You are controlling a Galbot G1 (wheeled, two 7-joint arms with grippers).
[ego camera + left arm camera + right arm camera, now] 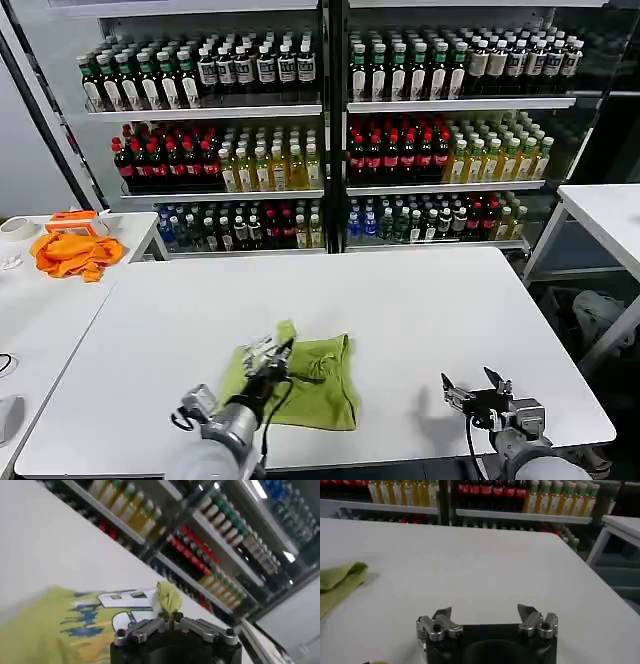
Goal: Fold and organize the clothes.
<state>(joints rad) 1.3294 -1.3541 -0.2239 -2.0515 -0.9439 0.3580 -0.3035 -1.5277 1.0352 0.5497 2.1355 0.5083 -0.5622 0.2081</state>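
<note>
The left gripper (268,357) sits low in the frame, left of centre, its fingers pinched together on a bunched fold of the T-shirt (320,385). The right gripper (478,388) rests at the lower right, jaws spread wide and holding nothing.

T-shirt (60,630) print: white and dark graphic, block shapes like letters, not readable.
Bottles (400,150) on shelves: labels visible, too small to read.
Table (420,310): no text, no number, no sign.
Grippers: no marking readable.
</note>
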